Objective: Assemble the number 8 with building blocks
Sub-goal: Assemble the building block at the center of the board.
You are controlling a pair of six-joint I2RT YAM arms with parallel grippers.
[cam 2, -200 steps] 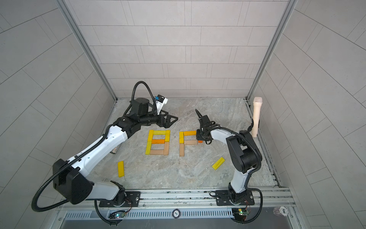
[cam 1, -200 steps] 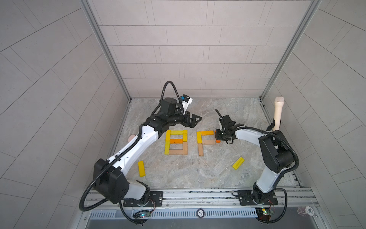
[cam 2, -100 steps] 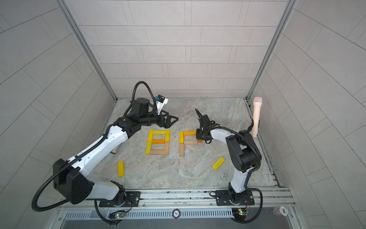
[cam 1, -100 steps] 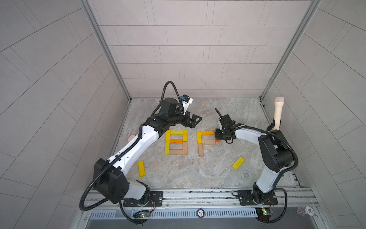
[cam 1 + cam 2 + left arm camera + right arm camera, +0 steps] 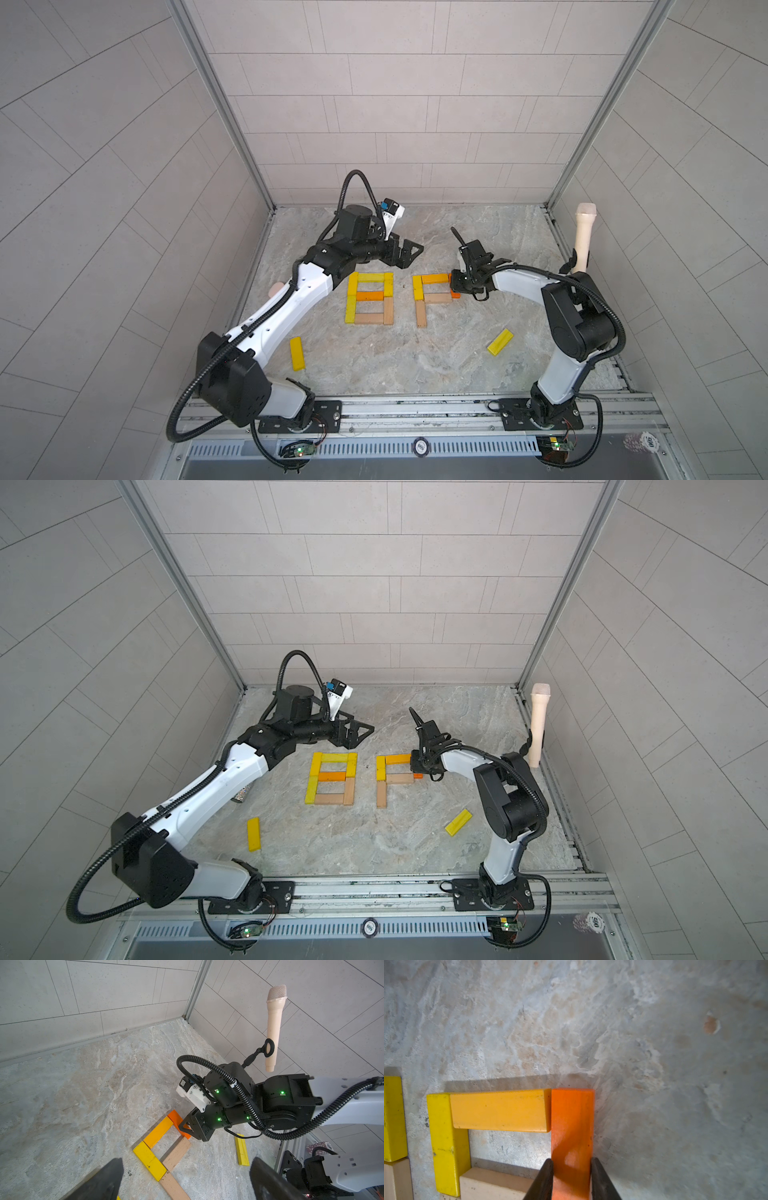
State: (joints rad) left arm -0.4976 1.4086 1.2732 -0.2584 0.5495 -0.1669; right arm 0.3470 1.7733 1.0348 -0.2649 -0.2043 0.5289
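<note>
We were on the second 8, setting its upper right side. Our right gripper was clamped on the orange bar, which lay along the end of the top bar, touching it, with their far ends flush. Whether the orange bar sat flat on the tabletop we could not tell. The second 8 stood near the middle of the tabletop, just beside the finished 8, and already had its top bar, yellow bar, a tan bar across the middle and one more tan below. Our left gripper hung empty toward the back edge, jaws wide apart. We judged the next move called for letting go and lifting straight off, so the orange bar would not drag off the top bar. Then two sides remained, lower right and bottom, and two loose yellow bars waited toward the front edge
</note>
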